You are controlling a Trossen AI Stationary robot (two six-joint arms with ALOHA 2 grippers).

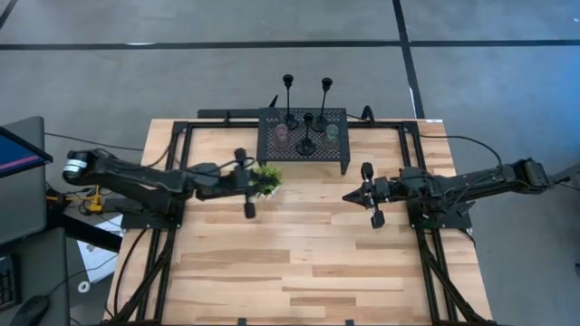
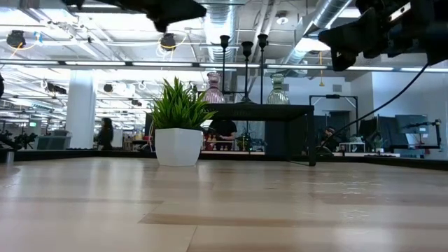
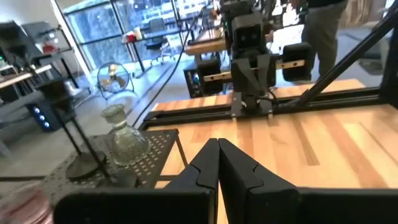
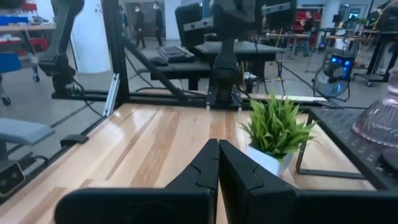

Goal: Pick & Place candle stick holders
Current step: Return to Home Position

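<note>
Running off frame, pinkish glass cup (image 4: 378, 117)

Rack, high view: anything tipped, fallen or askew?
Nothing stands out. On the rack, three black holders and both glass cups stand upright; the plant sits upright beside it. Left gripper and right gripper hang shut, empty.

Left claw (image 3: 217, 146) and right claw (image 4: 218, 146) both closed, aloft.

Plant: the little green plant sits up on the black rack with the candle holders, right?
Not quite. The plant stands on the table beside the rack, not on it; the high view shows that. The candle holders do sit on the rack. The left gripper and right gripper hover above the table, jaws shut.
</note>
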